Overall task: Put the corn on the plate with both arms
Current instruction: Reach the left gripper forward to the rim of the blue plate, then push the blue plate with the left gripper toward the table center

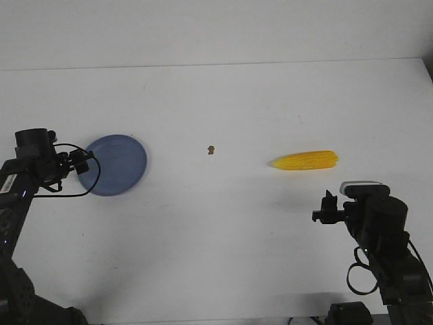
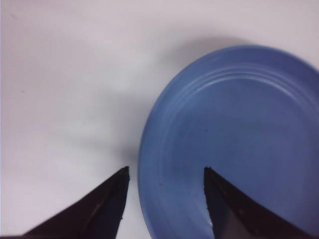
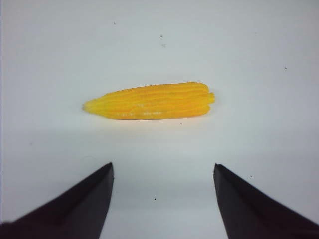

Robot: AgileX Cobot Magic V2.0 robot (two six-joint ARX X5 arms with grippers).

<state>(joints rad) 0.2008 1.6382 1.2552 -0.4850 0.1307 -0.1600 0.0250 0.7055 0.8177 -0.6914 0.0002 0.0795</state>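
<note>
Right pincer gapes before corn; left straddles plate rim

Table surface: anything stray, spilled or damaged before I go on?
One oddity: a tiny brown speck lies on the table between the blue plate and the corn cob. The cob looks whole, and the plate holds nothing.
</note>
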